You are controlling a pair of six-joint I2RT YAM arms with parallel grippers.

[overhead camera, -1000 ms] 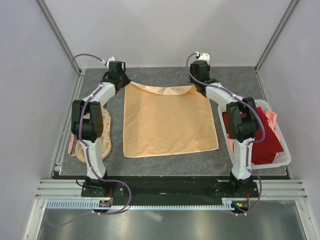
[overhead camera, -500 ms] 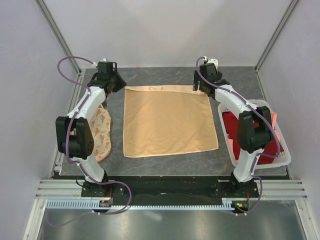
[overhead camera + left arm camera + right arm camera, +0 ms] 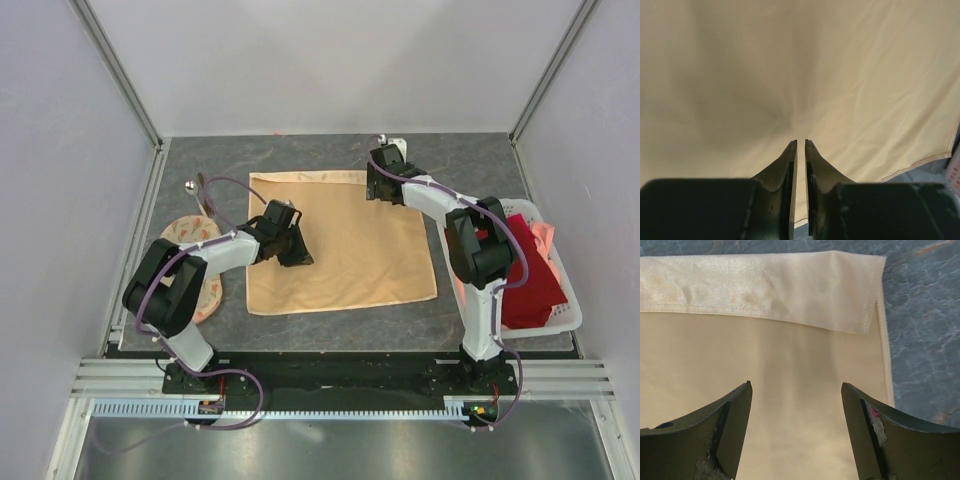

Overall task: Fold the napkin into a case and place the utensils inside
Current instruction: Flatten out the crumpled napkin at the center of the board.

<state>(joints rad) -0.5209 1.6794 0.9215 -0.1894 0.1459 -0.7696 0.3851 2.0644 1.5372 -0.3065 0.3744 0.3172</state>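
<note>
Peach-orange plain cloth napkin (image 3: 350, 260) lies spread flat, seen from above. Left gripper (image 3: 801, 141) has its jaws nearly clenched, tips at the cloth; whether they pinch it is unclear. Right gripper (image 3: 796, 385) gapes wide, grasping nothing, the napkin's folded-over strip just ahead of its jaws.

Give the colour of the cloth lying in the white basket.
The cloth is dark red; the top external view shows it best.

On the top camera my left arm (image 3: 215, 250) hides part of the round cream cloth with orange print (image 3: 190, 232), the small silver spoon (image 3: 190, 186) is too tiny to read, and up close the plain peach-orange cloth napkin (image 3: 790, 65) runs off the frame, so I cannot tell whether the left fingers (image 3: 785, 165) pinch it.
</note>
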